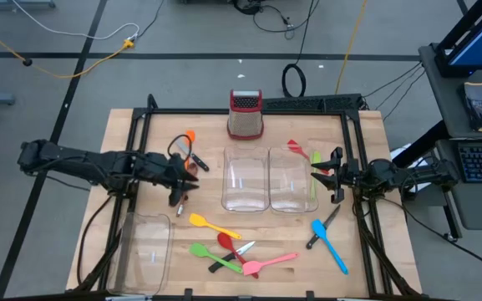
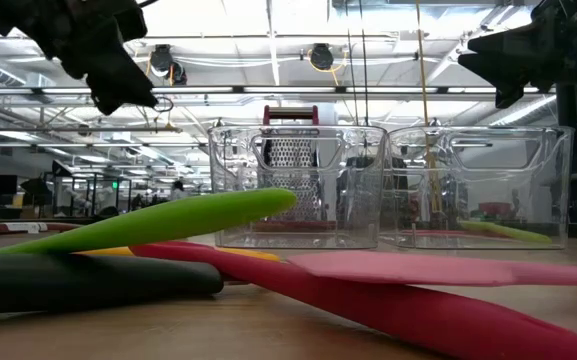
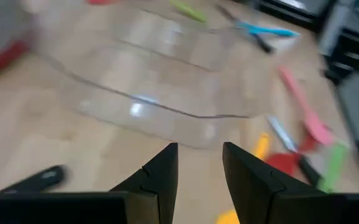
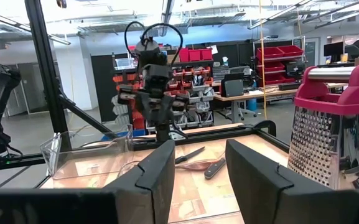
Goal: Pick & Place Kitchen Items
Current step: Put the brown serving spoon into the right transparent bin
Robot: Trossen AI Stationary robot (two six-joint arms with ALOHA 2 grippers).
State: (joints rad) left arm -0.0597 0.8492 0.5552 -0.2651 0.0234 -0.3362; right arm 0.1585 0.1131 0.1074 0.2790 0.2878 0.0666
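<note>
I see a green spatula (image 1: 313,186) beside the right middle clear tray (image 1: 291,179); its neighbour (image 1: 246,178) and the lower-left tray (image 1: 143,252) hold nothing; left gripper (image 1: 181,176) and right gripper (image 1: 327,173) spread, unloaded

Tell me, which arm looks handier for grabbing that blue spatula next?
Probably the right. Its gripper hovers open by the clear trays, nearer the blue spatula; the left gripper is across the table.
</note>
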